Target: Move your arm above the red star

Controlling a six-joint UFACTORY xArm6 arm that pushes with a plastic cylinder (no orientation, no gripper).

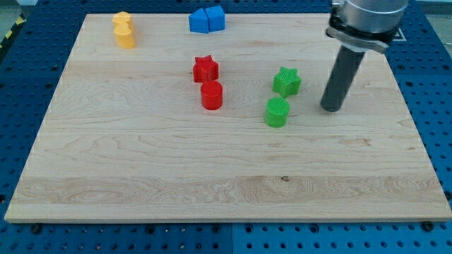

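The red star [205,69] lies on the wooden board [141,155], a little above the view's middle. A red cylinder [212,95] sits just below it, almost touching. My tip [330,108] rests on the board far to the right of the red star, to the right of the green star [287,81] and of the green cylinder [277,112]. The dark rod rises from the tip to the arm's mount at the view's top right.
Two yellow blocks [124,30] stand together at the view's top left. Two blue blocks [207,20] sit side by side at the top centre. A blue pegboard table [21,70] surrounds the board.
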